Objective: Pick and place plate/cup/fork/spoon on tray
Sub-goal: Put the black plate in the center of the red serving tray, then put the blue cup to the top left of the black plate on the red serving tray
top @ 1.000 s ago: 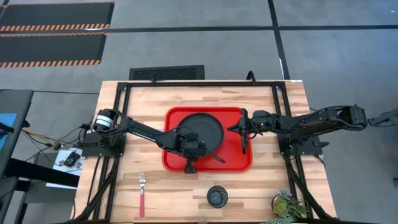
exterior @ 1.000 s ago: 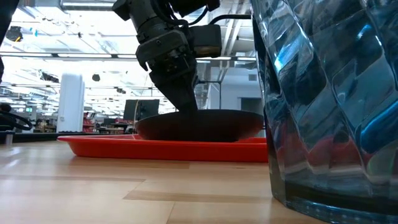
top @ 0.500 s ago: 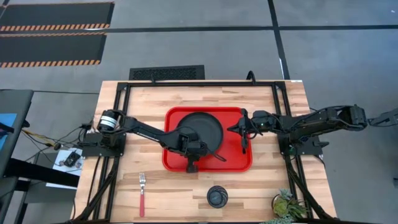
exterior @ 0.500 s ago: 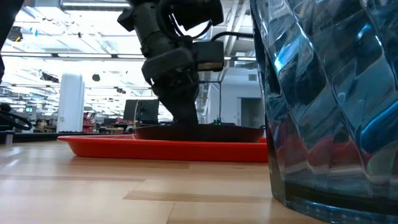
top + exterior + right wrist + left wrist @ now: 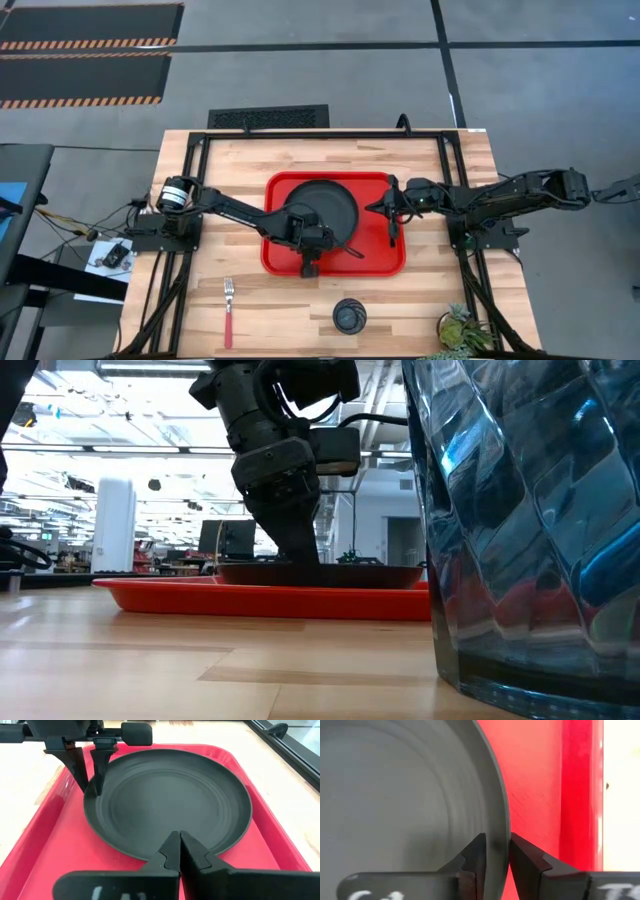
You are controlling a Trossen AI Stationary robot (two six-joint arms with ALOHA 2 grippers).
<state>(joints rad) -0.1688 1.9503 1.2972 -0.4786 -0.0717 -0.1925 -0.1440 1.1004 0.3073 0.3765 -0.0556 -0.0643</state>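
Observation:
The black plate [image 5: 325, 210] lies flat in the red tray [image 5: 385, 262]. My left gripper [image 5: 497, 840] points steeply down at the plate's near-left rim [image 5: 91, 792]. It is open, with one finger inside the rim and one outside. My right gripper [image 5: 179, 839] is shut with nothing between its fingers, and hovers over the tray's right part, pointing at the plate. The red-handled fork [image 5: 228, 312] and the dark cup [image 5: 349, 316] lie on the bare wood near the table's front edge. The spoon is hidden or out of view. My left gripper stands astride the plate's near-left rim [image 5: 498, 822], coming from above. One finger [image 5: 99, 770] is over the plate's inside and the other [image 5: 76, 767] over the tray. I cannot tell whether either finger touches the rim. The plate rests on the tray.
A small potted plant [image 5: 460, 330] stands at the table's near right corner. A black frame [image 5: 300, 135] runs round the tabletop. Bare wood lies left and right of the tray. A faceted glass wall [image 5: 530, 520], close to the camera, fills the right of the low view.
My left gripper has sunk a little toward the tray. The plate, tilted and raised off the tray a second ago, has come down and now lies flat in it. My right arm has kept still.

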